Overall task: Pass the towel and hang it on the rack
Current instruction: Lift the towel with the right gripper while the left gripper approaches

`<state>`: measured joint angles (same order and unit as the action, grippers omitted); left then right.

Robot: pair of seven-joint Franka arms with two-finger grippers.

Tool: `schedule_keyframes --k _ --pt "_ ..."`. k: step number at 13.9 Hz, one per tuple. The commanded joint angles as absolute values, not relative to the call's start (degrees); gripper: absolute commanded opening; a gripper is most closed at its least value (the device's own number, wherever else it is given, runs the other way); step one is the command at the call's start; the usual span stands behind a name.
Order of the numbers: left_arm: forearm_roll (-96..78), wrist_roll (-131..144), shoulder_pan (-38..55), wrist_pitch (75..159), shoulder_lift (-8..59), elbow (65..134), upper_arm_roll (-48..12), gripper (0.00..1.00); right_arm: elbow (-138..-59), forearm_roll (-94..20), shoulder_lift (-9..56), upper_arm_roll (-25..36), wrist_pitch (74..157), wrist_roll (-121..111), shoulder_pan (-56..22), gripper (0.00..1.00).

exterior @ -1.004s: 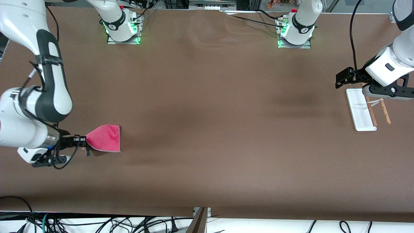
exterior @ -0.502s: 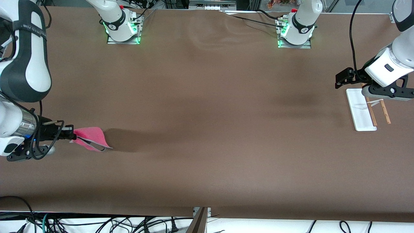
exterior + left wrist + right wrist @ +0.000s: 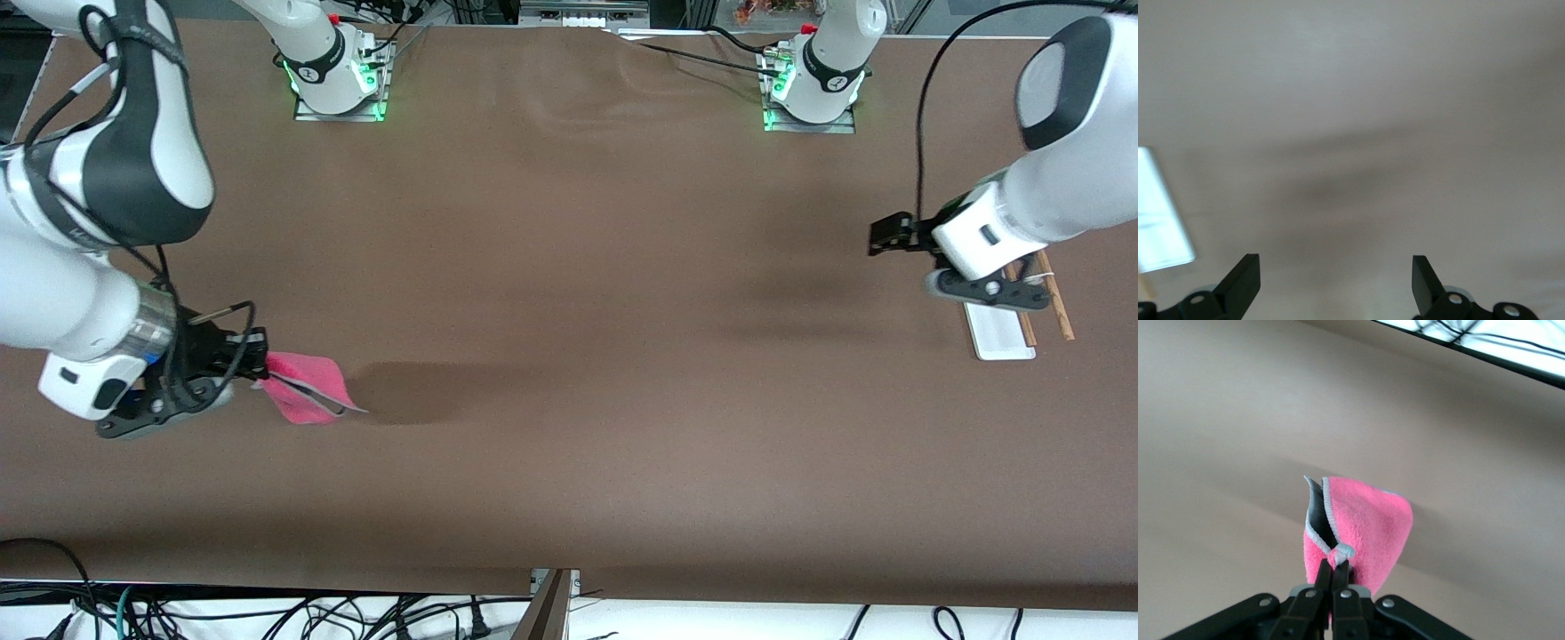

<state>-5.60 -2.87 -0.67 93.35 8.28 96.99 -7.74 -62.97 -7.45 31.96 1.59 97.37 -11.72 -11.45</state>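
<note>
The towel (image 3: 307,397) is a small pink cloth with grey edging. My right gripper (image 3: 263,371) is shut on one corner of it and holds it in the air over the right arm's end of the table. In the right wrist view the towel (image 3: 1365,523) hangs from the closed fingertips of the right gripper (image 3: 1334,570), with its grey underside showing. The rack (image 3: 997,334) has a white base and two brown rods and stands at the left arm's end. My left gripper (image 3: 878,238) is open and empty, above the table beside the rack; the left wrist view shows its spread fingers (image 3: 1245,280).
The brown table (image 3: 569,338) is bare between the two arms. The arm bases (image 3: 333,84) stand along the table's edge farthest from the front camera. A corner of the rack's white base (image 3: 1158,213) shows in the left wrist view. Cables hang below the table's near edge.
My right gripper has raised the towel higher and carried it toward the middle. My left arm has moved slightly down and toward the middle.
</note>
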Motion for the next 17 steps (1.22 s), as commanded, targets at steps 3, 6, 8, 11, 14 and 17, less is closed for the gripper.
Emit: schedule_keyframes --k 3,6,8,11,14,17 --pt "-12.7 -4.0 1.9 96.1 13.3 93.4 -9.1 1.00 -60.6 -8.1 32.1 2.0 98.4 -2.3 -18.8 0.00" --pt "-23.9 -10.9 2.5 101.6 15.8 93.6 -9.4 1.00 -60.2 -8.3 32.1 1.8 100.8 0.1 -22.3 0.00" --pt "-29.9 -18.2 2.3 104.7 17.7 93.6 -9.4 1.00 -60.1 -8.3 32.1 2.0 101.3 1.9 -26.2 0.00" --pt "-38.8 -29.9 2.6 108.1 20.3 93.8 -9.4 1.00 -60.1 -8.3 32.1 1.8 103.8 8.4 -30.3 0.00" --pt "-45.2 -41.7 3.6 110.6 20.7 94.6 -9.4 1.00 -60.1 -8.3 32.1 1.8 106.7 9.0 -35.1 0.00" --pt "-48.2 -52.5 3.8 111.3 21.2 94.8 -10.0 1.00 -60.2 -8.0 32.3 1.8 110.0 13.3 -39.7 0.00"
